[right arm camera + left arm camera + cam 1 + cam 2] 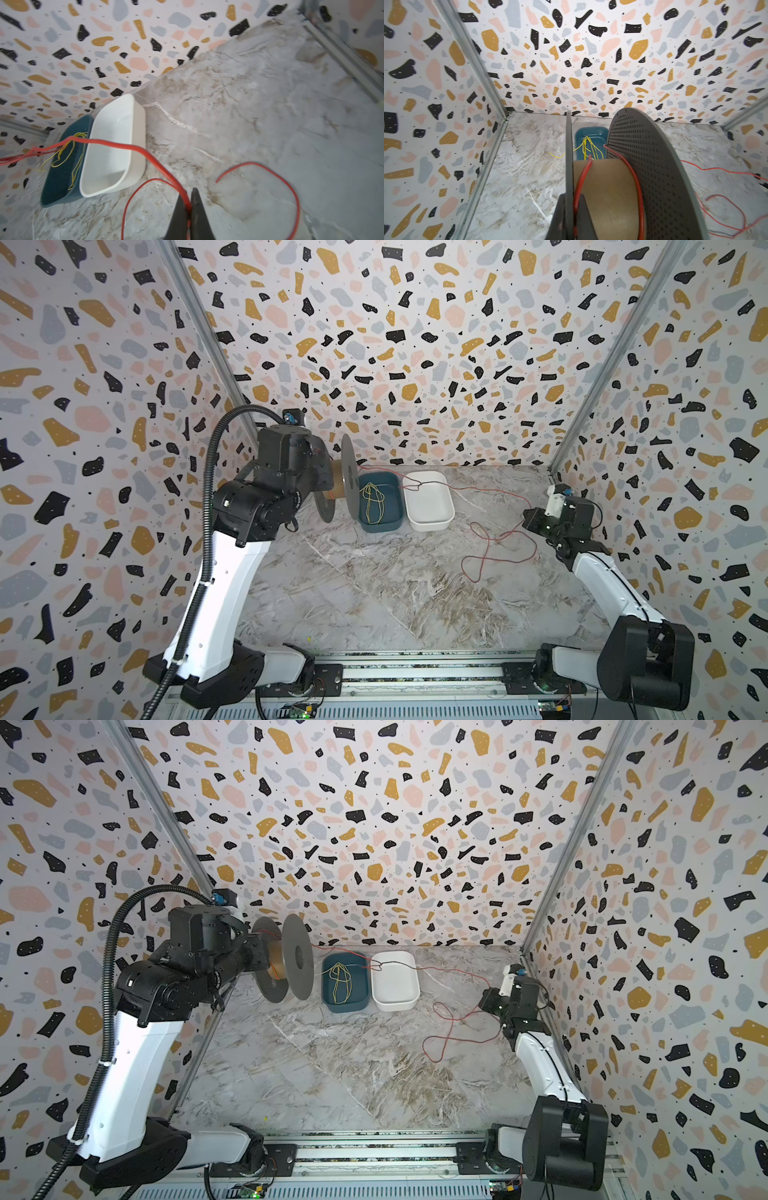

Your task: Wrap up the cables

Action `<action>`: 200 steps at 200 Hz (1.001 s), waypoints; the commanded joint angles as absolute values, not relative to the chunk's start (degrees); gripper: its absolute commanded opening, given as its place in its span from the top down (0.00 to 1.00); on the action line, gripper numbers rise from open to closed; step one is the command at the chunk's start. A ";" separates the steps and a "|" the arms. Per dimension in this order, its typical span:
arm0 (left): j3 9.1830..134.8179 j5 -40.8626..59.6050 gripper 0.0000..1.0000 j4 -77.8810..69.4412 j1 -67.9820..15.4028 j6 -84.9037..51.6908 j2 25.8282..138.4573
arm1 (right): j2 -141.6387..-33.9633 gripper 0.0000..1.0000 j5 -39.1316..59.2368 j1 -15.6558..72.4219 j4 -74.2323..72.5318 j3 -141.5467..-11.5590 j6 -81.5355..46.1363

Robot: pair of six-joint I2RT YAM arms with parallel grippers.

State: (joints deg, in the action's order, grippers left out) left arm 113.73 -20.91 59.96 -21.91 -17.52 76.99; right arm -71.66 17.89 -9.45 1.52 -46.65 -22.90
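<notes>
Since the front of the desk (374, 605) had nothing going on, the first thing worth noting was on the right side. Loose loops of the cables (124, 146) lay slack on the marble there. Just past those loops the right tool (187, 200) was pinched fully shut on one red strand, so that end was caught.

From there the strand ran toward the back, lifted off the surface. It crossed the white tray (430, 524) and the blue tray (382, 527), which had the yellow wire (373, 497) in it, and reached the spool (608, 187). The left tool (571, 209) was clamped shut on one of the spool's flanges and seemed to hold it up off the desk, axle lying sideways.

Only a turn or two of red sat on the cardboard core, so I'd say the winding had barely begun.

Next move, as I read it, called for the right tool to put light tension on the strand. It would also need to steer it between the two flanges, high enough to clear the tray rims. There looked to be a small tangle over the white tray that could snag.
</notes>
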 commanded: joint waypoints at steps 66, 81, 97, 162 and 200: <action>109.93 -12.51 1.00 51.66 -19.14 -19.23 75.58 | -71.88 0.79 15.58 -16.88 5.06 -44.07 -21.88; 107.82 -8.84 1.00 50.44 -19.12 -19.88 74.69 | -71.65 0.66 18.61 -16.79 4.33 -43.90 -21.37; 105.88 -6.08 1.00 49.25 -19.17 -20.51 73.61 | -71.01 0.50 18.36 -15.04 5.57 -44.68 -19.49; 101.84 6.22 1.00 44.20 -19.23 -23.80 69.48 | -64.13 0.23 22.87 -3.04 0.75 -44.47 -14.38; 100.32 11.29 1.00 42.70 -19.20 -23.91 67.55 | -61.79 0.19 25.76 7.49 -9.05 -42.34 -10.47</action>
